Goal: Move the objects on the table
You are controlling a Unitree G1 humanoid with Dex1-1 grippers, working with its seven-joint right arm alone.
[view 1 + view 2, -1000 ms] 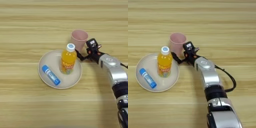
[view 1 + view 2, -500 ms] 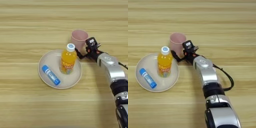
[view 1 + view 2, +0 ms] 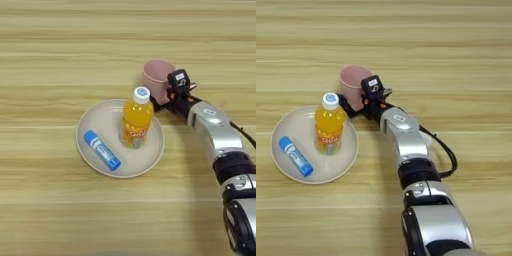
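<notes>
We are bringing our pincer [image 3: 356,107], fingers spread around the pink cup [image 3: 157,77] near its base, judging it light, stiff, slippery plastic, best squeezed low.

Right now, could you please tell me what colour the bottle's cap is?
White, with a bluish mark on top of the cap; the left eye view shows it best.

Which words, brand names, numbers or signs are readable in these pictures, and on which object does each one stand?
No text can be read for certain.
Orange-drink bottle: its label carries orange and white print, too blurred to read.
Blue tube on the plate: a white band, no legible letters.
Gripper housing: a small white mark, unreadable.
Pink cup: no print visible.
</notes>
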